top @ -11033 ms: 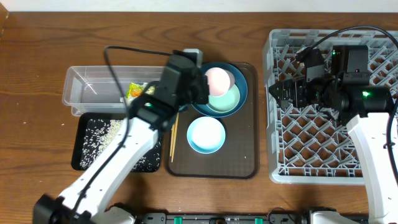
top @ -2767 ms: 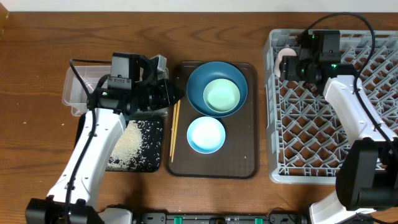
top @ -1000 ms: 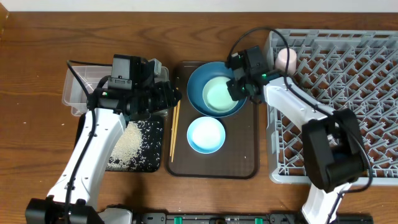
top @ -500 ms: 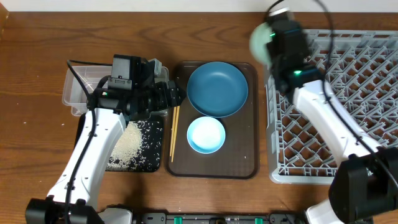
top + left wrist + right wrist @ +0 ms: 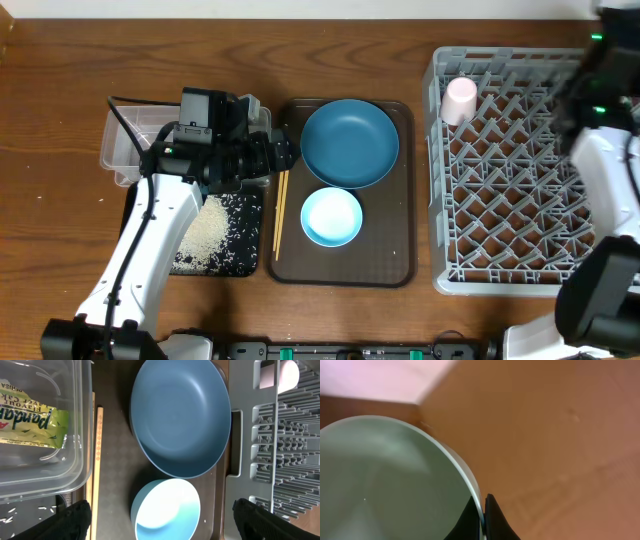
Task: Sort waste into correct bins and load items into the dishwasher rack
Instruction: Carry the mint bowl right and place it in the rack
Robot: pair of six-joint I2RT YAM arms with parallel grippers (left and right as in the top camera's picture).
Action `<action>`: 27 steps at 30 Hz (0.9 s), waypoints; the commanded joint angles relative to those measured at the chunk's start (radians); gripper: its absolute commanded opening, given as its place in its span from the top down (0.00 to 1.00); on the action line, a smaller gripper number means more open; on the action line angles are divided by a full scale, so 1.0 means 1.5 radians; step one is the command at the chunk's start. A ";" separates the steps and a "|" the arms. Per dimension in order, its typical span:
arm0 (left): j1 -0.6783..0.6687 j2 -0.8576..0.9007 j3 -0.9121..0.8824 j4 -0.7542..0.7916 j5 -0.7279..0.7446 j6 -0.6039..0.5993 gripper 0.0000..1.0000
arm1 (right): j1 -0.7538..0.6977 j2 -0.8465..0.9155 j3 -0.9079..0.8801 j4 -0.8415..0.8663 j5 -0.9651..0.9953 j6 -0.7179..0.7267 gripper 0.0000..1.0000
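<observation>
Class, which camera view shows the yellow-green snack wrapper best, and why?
Left wrist view: the wrapper lies in the clear tub, its print visible. In the overhead view the left arm covers that spot; the right wrist view shows none of it.

Two blue bowls (image 5: 349,143) (image 5: 331,217), one green bowl (image 5: 385,485), two chopsticks (image 5: 280,210), two bins (image 5: 125,150) (image 5: 240,255), one cup (image 5: 459,100), wrapper (image 5: 30,425), rack (image 5: 520,230), tray (image 5: 390,260).

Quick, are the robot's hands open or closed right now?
Left gripper: open, holding nothing.
Right gripper: shut on the rim of the pale green bowl.
</observation>
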 commanded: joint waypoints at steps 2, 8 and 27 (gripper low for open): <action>-0.001 -0.001 -0.002 -0.003 -0.009 0.002 0.06 | -0.072 0.003 0.010 0.003 0.016 -0.011 0.99; -0.001 -0.001 -0.002 -0.003 -0.009 0.002 0.06 | -0.168 0.024 0.010 0.003 0.017 -0.011 0.99; -0.001 -0.001 -0.002 -0.003 -0.009 0.002 0.06 | -0.209 0.194 0.010 0.035 0.016 -0.174 0.99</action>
